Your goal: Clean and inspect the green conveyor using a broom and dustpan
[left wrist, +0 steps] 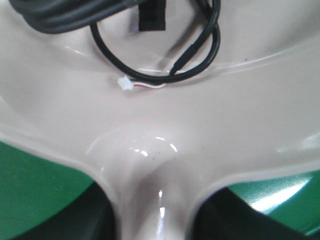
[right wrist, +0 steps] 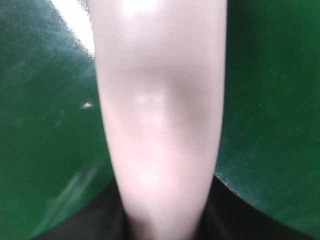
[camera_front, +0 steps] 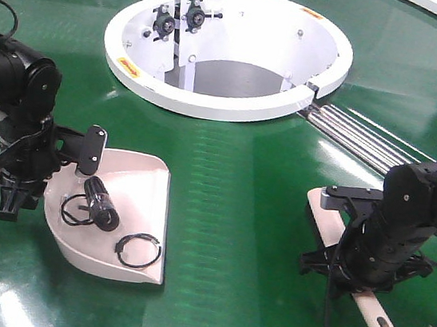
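Nearest lies the slotted handle end of the broom (camera_front: 381,326), pale pink-beige, at the near right of the green conveyor (camera_front: 236,214), with its body running away to the left under the black right arm. That arm hides the middle of the brush in the front view. The right hand (camera_front: 352,279) is clamped on the handle: its wrist view shows the pale shaft straight up the middle, with dark fingers close against it on both sides. At the near left the dustpan (camera_front: 130,192) rests flat on the belt, its front lip facing right and its long handle reaching left past the left arm. The left hand (camera_front: 14,199) grips the handle where it joins the scoop, fingers pressed to either side of it. Inside the scoop lie a black cylinder (camera_front: 102,201), a cable ring (camera_front: 139,250) close to the near lip, and a thin cable (camera_front: 75,211) looped toward the back wall, ending in a small white connector (left wrist: 125,84). Broom and dustpan lie well apart, with bare green belt between them. Farther off, the white ring (camera_front: 210,102) surrounds the central opening, and silver rollers (camera_front: 366,143) run from its right side toward the right edge.
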`<state>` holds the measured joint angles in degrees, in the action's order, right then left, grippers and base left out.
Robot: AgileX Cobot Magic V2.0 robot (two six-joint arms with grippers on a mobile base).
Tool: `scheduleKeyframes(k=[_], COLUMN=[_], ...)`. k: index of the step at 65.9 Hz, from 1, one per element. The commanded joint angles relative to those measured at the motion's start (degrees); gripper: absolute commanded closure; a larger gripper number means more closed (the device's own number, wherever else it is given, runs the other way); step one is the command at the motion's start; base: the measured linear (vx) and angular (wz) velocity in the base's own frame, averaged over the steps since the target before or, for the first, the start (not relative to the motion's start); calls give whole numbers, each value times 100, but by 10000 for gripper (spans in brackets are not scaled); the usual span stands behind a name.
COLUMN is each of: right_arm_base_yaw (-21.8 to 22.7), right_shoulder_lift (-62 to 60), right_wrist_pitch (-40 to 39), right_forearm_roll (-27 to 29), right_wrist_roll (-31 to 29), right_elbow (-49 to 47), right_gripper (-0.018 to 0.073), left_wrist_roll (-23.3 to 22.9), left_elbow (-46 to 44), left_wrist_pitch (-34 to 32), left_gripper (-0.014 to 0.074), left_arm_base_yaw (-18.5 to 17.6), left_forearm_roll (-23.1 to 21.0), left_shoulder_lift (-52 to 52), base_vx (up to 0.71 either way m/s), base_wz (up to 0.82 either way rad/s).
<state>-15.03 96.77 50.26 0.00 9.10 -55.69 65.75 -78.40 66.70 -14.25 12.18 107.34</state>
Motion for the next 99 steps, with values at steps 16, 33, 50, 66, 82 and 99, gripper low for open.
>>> scheduleKeyframes(k=[16, 33, 50, 66, 82, 99], right_arm_base_yaw=[29, 29, 29, 29, 29, 29], right_shoulder_lift=[-217, -278, -663, -1253, -1902, -2897], right_wrist_pitch=[3, 3, 7, 56, 314, -152], right_forearm_roll=[0, -180, -268, -282, -282, -313], right_wrist_roll=[-314, -317, -317, -323, -323, -690], right_elbow=[-131, -131, -131, -273, -1156, -1444], right_gripper=[83, 25, 25, 25, 25, 31], left_wrist_roll=[-17, -161, -161, -161, -792, -1667], left_elbow=[-187, -187, -187, -187, -187, -187], left_wrist_pitch=[194, 226, 303, 484, 480, -313], left_gripper=[361, 209, 154, 154, 157, 157], left_arm_base_yaw=[-27, -27, -27, -27, -27, -27], left_forearm_roll=[-161, -314, -476, -844, -1293, -1709], left_shoulder_lift=[-273, -320, -677, -1365, -2568, -3920], base_vx=[0, 0, 0, 0, 0, 0], base_wz=[0, 0, 0, 0, 0, 0])
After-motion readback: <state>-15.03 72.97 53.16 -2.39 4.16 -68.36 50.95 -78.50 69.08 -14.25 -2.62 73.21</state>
